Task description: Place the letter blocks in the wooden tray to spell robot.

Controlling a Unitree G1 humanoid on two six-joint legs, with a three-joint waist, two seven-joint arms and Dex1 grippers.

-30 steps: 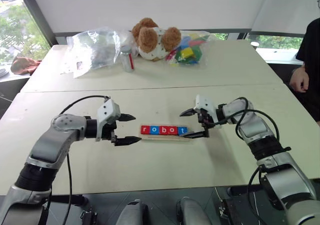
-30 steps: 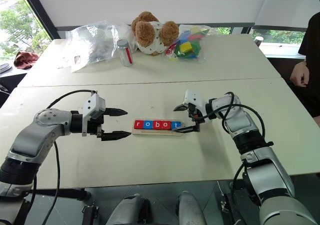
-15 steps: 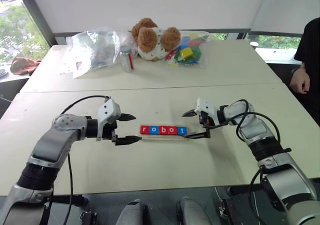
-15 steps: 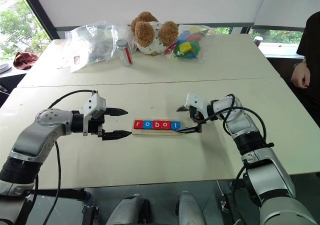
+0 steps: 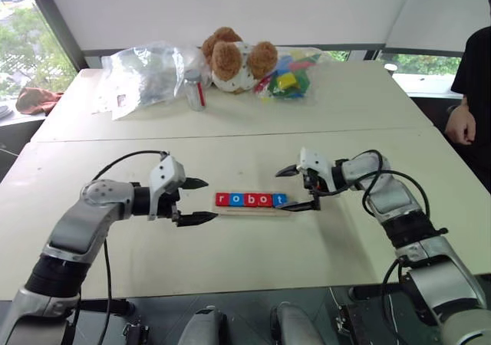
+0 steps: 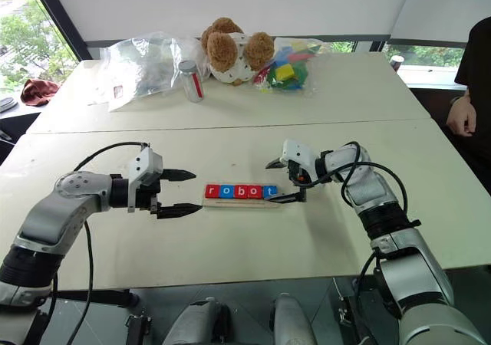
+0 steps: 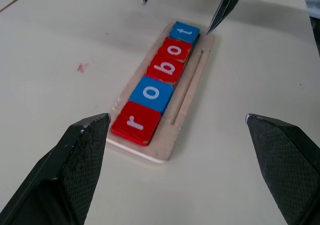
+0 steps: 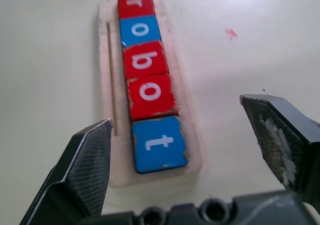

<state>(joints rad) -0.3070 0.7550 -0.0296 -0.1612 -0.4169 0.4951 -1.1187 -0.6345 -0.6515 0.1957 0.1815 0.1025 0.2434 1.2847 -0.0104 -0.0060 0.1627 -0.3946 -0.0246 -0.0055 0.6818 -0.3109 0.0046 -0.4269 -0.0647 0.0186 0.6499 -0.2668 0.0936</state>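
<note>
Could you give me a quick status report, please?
Left tool and right tool open, empty. Five letter blocks spell robot on wooden tray. Nothing in the way.

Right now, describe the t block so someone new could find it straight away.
On the near table, a wooden tray lies between the two open grippers, holding five blocks in a row. The t block is the end one nearest the right gripper. It is blue beside a red o, and the only t.
</note>
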